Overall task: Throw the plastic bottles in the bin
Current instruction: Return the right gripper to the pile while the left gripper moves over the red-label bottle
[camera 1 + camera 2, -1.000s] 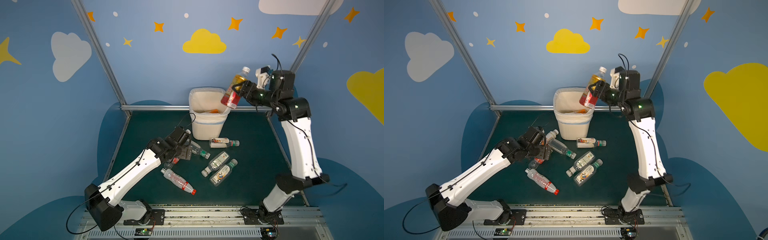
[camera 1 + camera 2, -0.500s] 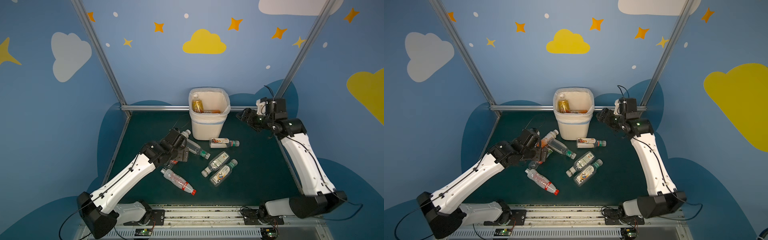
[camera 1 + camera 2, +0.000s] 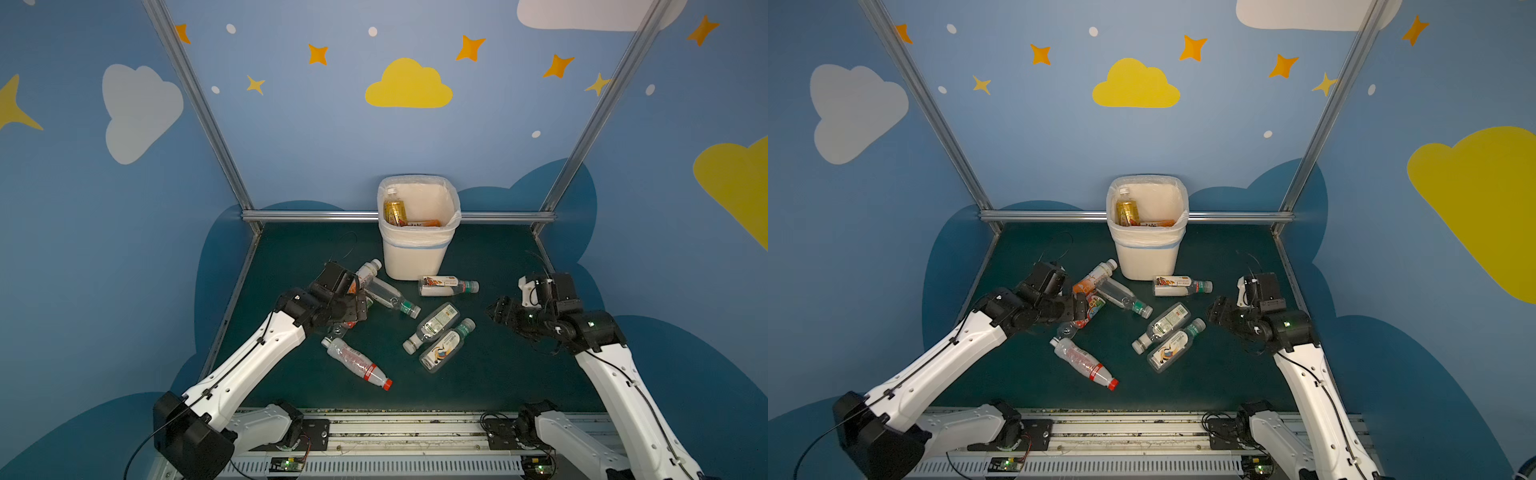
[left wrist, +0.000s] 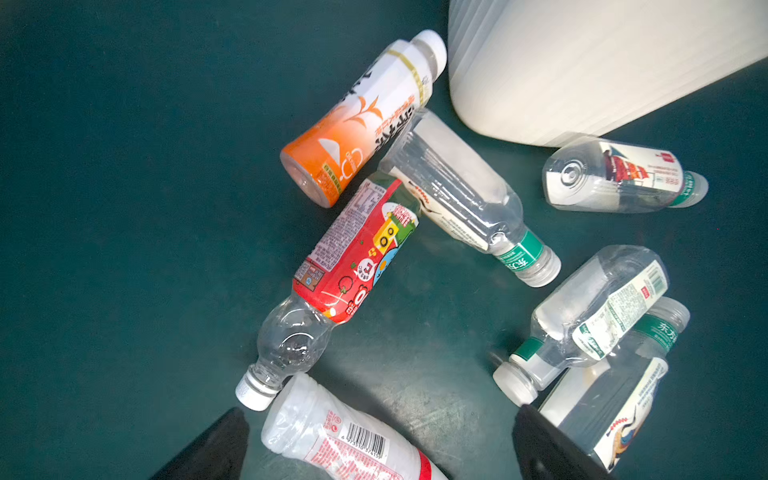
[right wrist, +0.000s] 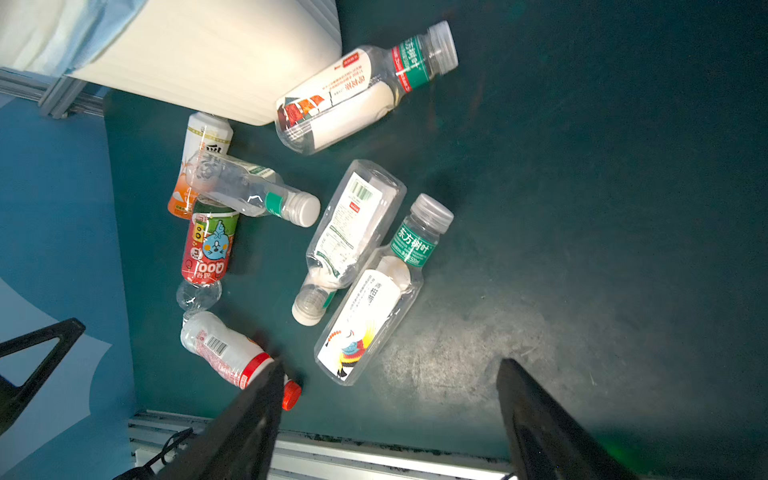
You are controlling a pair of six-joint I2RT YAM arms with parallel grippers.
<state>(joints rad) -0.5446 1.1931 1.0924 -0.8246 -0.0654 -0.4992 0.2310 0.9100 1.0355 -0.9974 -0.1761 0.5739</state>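
A: Where the left arm (image 3: pixel 257 353) overhangs it, we log the red-label bottle (image 4: pixel 353 257) as largely covered in the top left view only; the left wrist view shows it whole.

B: Bin (image 3: pixel 415 257): cream, bag-lined, back centre of the worktop (image 3: pixel 498 374). Inside we see an amber bottle (image 3: pixel 394 210) leaning on the wall and an orange bottle (image 3: pixel 424 223) mostly behind the rim; the depths are hidden.

A: Six more lie in front: orange-label bottle (image 3: pixel 1094 278) touching a green-banded bottle (image 3: pixel 1121 297), a crumpled red-capped bottle (image 3: pixel 1084 362), two clear bottles (image 3: pixel 1163 326) side by side, and a white-label bottle (image 3: pixel 1181 286) at the bin's foot.

B: Left jaws: apart, above the red-label bottle, gripping nothing. Right jaws: apart, empty, to the right of the two clear bottles.
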